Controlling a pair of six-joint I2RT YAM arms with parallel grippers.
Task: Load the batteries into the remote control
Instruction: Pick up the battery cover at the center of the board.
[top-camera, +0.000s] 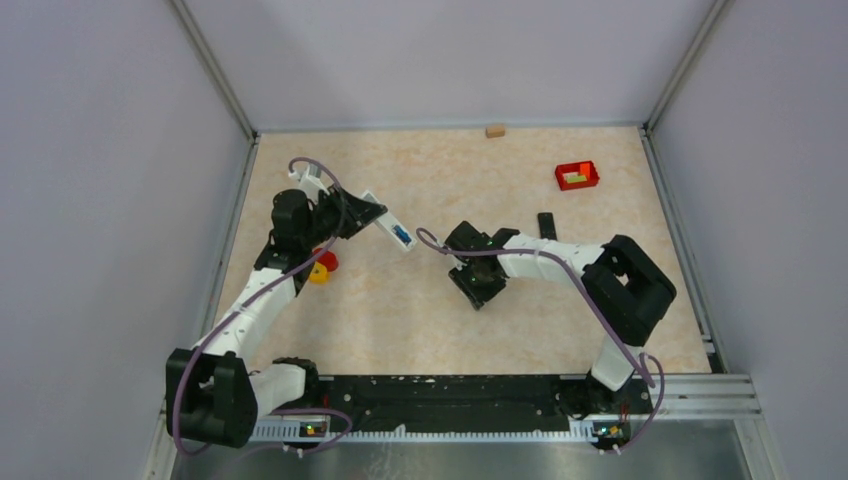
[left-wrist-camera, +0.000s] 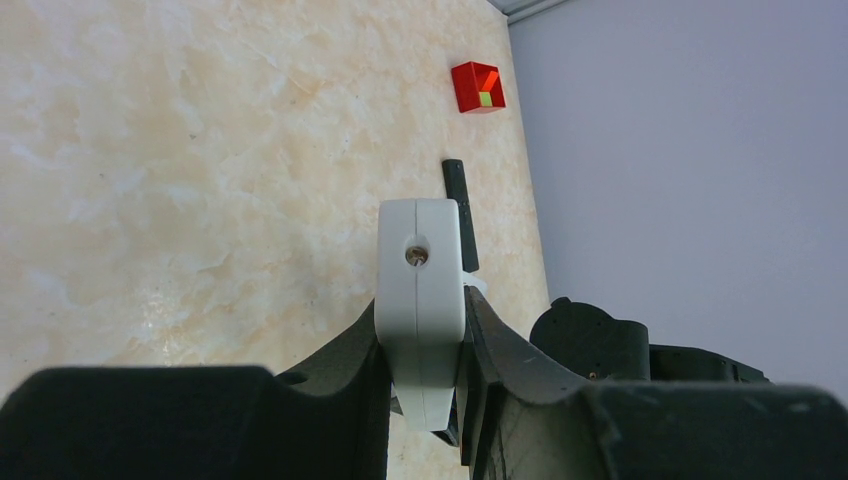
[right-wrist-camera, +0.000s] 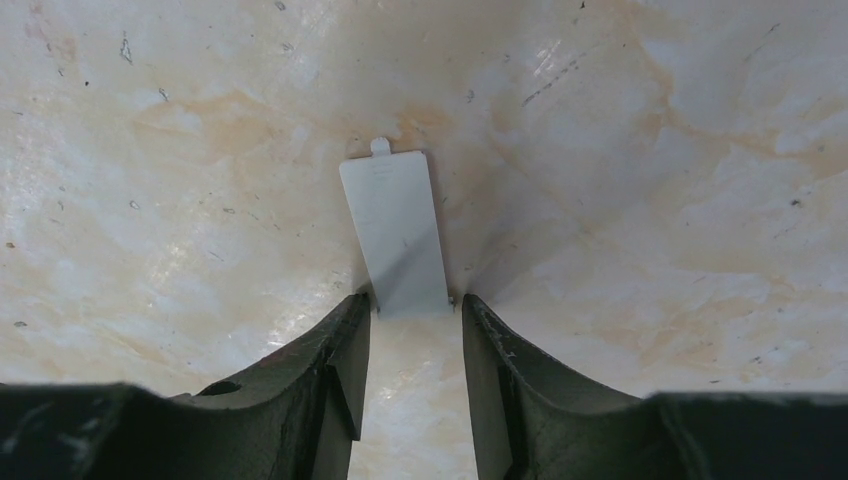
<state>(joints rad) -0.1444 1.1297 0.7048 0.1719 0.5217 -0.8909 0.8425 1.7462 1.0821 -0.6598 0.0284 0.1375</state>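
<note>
My left gripper (top-camera: 362, 214) is shut on the white remote (top-camera: 388, 226) and holds it above the table. A small blue piece (top-camera: 401, 236) shows in the remote's open back. In the left wrist view the remote's end (left-wrist-camera: 420, 270) sits clamped between my fingers. My right gripper (top-camera: 478, 283) is open and points down at the table. In its wrist view the fingertips (right-wrist-camera: 415, 300) straddle the near end of the white flat cover plate (right-wrist-camera: 395, 225), which lies on the table. A dark slim piece (top-camera: 546, 225) lies beyond the right arm, and it also shows in the left wrist view (left-wrist-camera: 458, 195). I cannot tell if it is batteries.
A red box (top-camera: 577, 176) holding small coloured bits stands at the back right. A small wooden block (top-camera: 494, 130) lies by the back wall. A red and yellow object (top-camera: 322, 266) sits under the left arm. Walls close in the table on three sides.
</note>
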